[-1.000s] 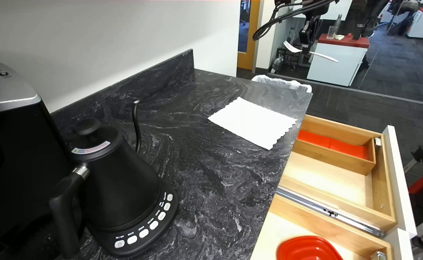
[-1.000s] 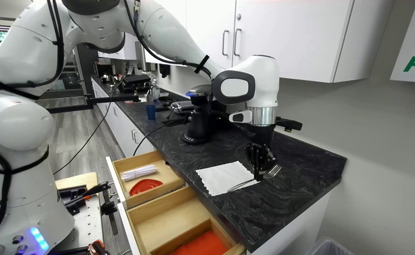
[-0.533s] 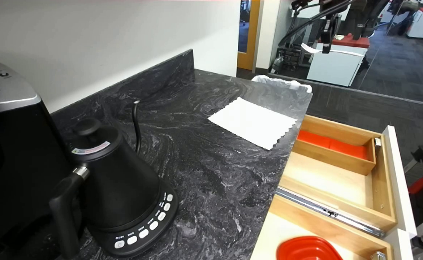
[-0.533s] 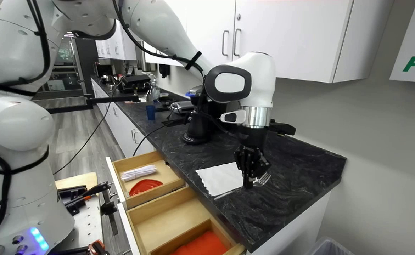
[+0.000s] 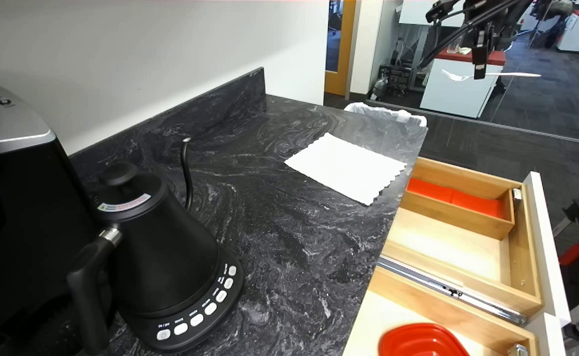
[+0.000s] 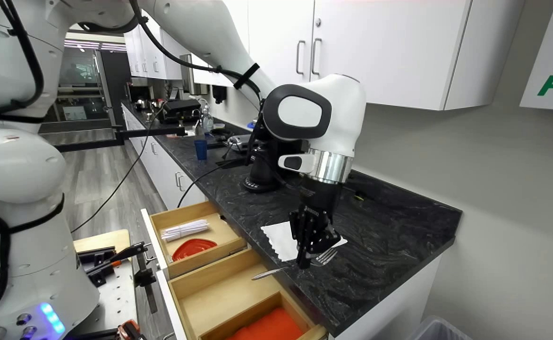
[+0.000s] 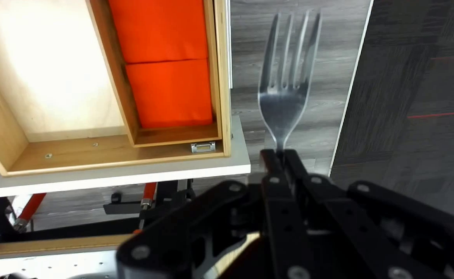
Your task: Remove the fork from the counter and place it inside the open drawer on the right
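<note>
While the gripper (image 7: 280,155) pinches the four-tined metal fork (image 7: 283,105), the pale-wood drawer (image 5: 455,243) stands open, right in an exterior view.

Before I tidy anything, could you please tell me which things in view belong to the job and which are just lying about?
Part of the job:
fork, held in the claw
open drawer with the orange lining
counter

Just lying about:
white napkin
black kettle
blue cup
white bundle and red item in the neighbouring drawer
</note>
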Tool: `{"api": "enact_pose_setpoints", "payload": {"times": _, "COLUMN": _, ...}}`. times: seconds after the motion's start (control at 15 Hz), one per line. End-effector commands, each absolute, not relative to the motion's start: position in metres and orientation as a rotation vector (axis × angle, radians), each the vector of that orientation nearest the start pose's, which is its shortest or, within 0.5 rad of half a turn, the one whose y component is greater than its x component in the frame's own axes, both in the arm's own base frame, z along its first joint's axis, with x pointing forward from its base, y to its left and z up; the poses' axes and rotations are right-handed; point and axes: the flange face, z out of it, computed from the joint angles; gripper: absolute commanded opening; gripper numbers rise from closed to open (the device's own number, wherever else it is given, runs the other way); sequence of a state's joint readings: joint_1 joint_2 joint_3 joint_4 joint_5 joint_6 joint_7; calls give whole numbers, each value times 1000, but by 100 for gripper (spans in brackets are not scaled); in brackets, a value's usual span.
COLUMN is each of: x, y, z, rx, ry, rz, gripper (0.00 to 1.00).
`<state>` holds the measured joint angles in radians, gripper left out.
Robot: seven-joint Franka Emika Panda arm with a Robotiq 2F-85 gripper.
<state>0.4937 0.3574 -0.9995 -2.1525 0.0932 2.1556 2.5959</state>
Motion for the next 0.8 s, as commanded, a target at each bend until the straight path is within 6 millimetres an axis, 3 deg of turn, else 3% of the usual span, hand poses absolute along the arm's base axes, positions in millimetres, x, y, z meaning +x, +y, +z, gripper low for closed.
{"api": "enact_pose_setpoints", "payload": {"times": 0.0, "x": 461, "y": -251, "z": 290, "rx": 47, "ry": 3450, "rz": -109, "gripper": 4}}
{"api": "enact_pose_setpoints", "payload": {"times": 0.73, "x": 443, "y": -234, "z": 229, "rx": -25, "ry": 3555, "rz": -25, "gripper": 4}}
